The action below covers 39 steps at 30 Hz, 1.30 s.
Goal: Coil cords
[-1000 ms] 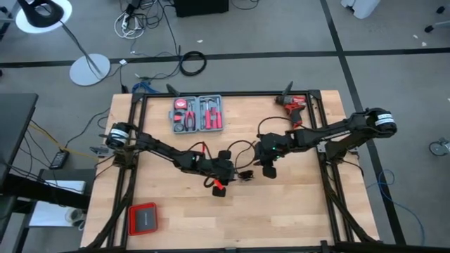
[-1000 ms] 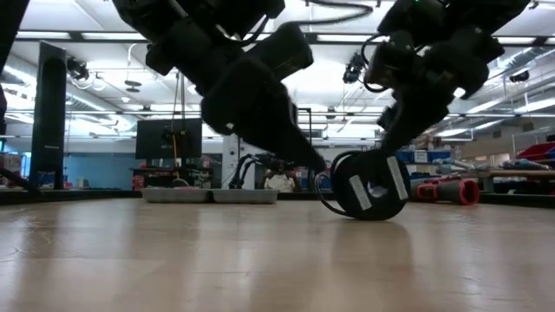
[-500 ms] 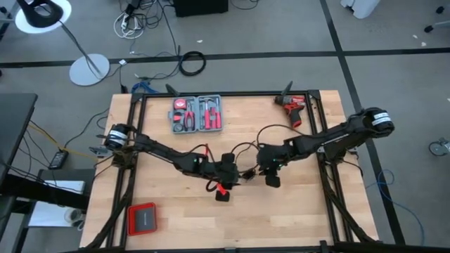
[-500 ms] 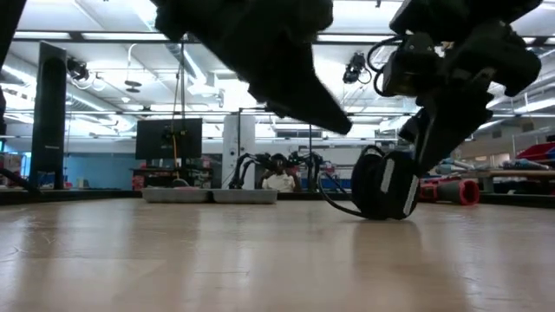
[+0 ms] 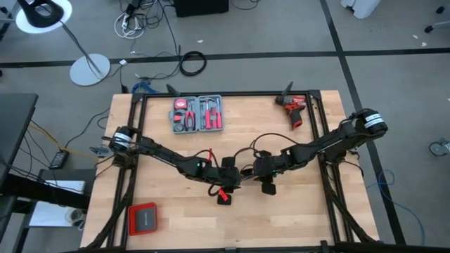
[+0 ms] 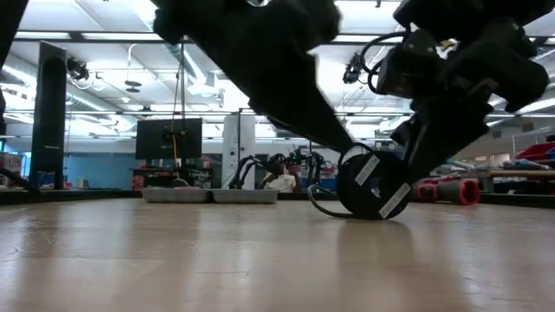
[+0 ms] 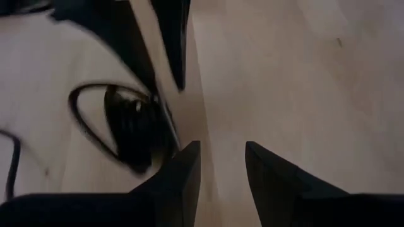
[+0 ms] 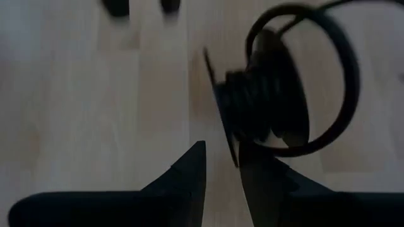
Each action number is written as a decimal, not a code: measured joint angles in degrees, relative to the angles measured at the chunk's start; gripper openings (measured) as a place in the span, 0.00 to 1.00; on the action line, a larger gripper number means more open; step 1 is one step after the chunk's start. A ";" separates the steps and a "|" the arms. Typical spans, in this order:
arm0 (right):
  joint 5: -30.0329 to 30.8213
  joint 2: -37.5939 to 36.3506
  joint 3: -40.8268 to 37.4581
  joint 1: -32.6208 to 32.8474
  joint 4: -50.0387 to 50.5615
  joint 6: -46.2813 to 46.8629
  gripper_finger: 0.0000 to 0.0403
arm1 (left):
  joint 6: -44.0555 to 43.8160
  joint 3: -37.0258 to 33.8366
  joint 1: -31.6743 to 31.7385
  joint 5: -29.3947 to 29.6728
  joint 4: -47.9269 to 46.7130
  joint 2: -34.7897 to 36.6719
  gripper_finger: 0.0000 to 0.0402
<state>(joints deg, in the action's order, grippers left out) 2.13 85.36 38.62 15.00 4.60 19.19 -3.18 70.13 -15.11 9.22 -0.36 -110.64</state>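
Judging by the look of the cord point(image 6: 373, 182), most of the coiling done: wound into a tight round bundle, standing on edge on the desk point(image 5: 295, 218) about its middle, a little toward the right edge. Not quite finished, though: one loose loop arching out from the bundle and back to it, plus a short slack run trailing on the wood toward the left arm. Cannot make out the plug block.

Meeting at the bundle from both sides. Right fingers point(image 8: 192, 167) drawn close together, but not clamped on the thin rim of the bundle, which runs down beside the right-hand one, with bare wood in the narrow gap between them. Left fingers point(image 7: 188, 167) standing apart with only bare wood showing between them, holding nothing, low over the desk just beside the bundle on its left.

Left to do, as a guess: taking up the loose loop and the trailing end, tucking them onto the bundle, then letting go with the bundle lying settled. Likely to spring open if released while the loop stands proud.

Lying well apart and out of it all: grey tool case point(image 5: 197, 114) near the far edge, red drill point(image 5: 294, 109) by the far right corner, flat red-rimmed case point(image 5: 143, 218) near the front left corner.
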 joint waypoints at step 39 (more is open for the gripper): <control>-0.22 2.75 2.49 -0.07 0.17 -1.96 0.23 | 2.59 10.38 1.87 7.34 -18.02 -4.29 0.33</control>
<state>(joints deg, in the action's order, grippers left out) 1.91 88.12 41.10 14.94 4.77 17.23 -0.59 80.51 -13.24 16.56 -18.38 -114.93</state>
